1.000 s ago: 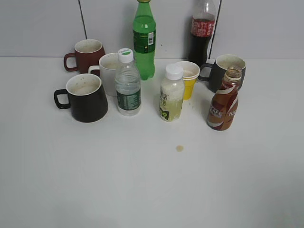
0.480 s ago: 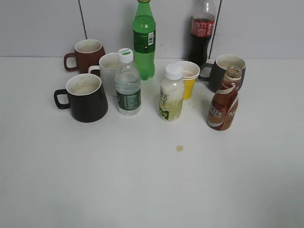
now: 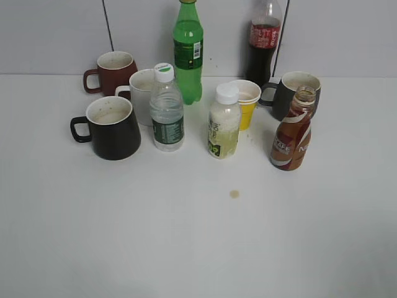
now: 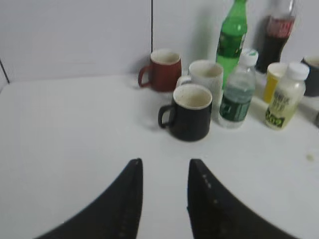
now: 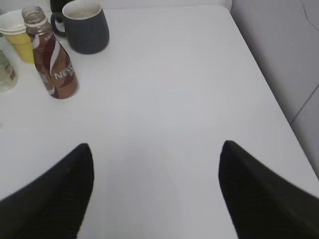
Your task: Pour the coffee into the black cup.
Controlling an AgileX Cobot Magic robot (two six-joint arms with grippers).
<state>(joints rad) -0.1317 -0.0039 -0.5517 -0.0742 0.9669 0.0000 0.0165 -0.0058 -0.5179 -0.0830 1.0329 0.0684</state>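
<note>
On the worktop (image 3: 186,248) in the exterior view, nothing has shifted over the last second, so pouring has not begun. Coffee (image 3: 291,133) stands upright at right, mouth up; the black cup (image 3: 111,127) sits at left, handle leftward.

Left wrist view: left pincer (image 4: 164,172) slightly apart, empty, facing the cup.

Right wrist view: right pincer (image 5: 155,159) wide apart, coffee far left.

A plain white desk (image 3: 186,248) fills most of the room's view, matte and evenly lit, with one small brownish spot (image 3: 234,194) near its middle. Behind it stands a pale grey panelled wall (image 3: 56,31), split by thin dark vertical seams (image 3: 108,25). Shadows are soft and faint.
</note>
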